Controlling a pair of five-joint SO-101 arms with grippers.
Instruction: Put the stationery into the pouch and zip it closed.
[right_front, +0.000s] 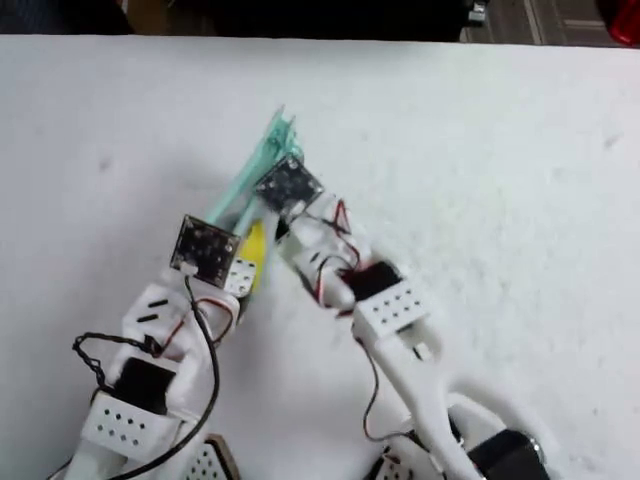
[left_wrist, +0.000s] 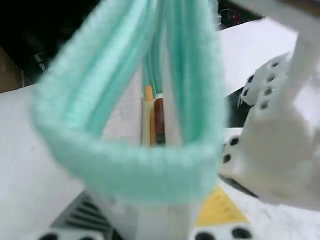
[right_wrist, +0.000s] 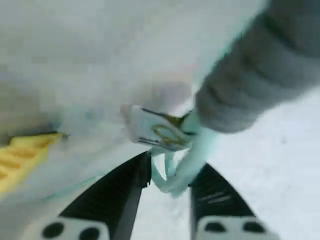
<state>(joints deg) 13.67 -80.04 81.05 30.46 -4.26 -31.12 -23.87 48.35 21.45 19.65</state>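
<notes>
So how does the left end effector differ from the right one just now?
The left end effector sits at the open mouth of the pouch, with pens lying inside; the right end effector grips the teal pull tab at the zip. Seen from above, the right one is farther across the table than the left. Both are at the same pouch, close together.

The left arm (right_front: 160, 330) and right arm (right_front: 390, 300) lie stretched forward and converge, wrists almost touching. The right gripper (right_wrist: 172, 169) has its black jaws closed on a mint zip pull (right_wrist: 192, 150) (tips slightly apart). The left gripper (right_front: 250, 240) sits just beside those jaws.
</notes>
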